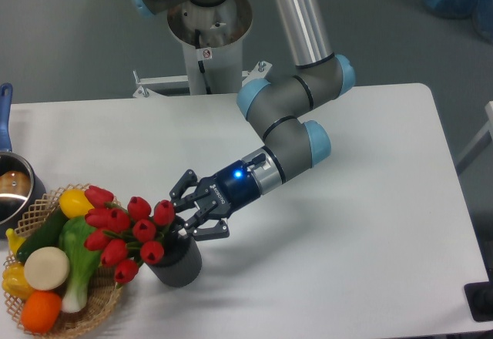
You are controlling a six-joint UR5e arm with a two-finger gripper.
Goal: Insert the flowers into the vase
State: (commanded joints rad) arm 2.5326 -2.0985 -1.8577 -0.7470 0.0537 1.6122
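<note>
The flowers [123, 227], a bunch of red tulips with green leaves, stand with their stems in the vase [179, 266] and lean left over the basket. The vase is a short dark grey cylinder near the table's front left. My gripper [189, 213] hovers just right of the stems, above the vase's rim, with its jaws spread apart and nothing held between them. The lower part of the stems is hidden inside the vase.
A wicker basket [96, 310] of toy vegetables sits right beside the vase on the left. A metal pot [11, 189] with a blue handle stands at the left edge. The robot's base [208, 31] is behind the table.
</note>
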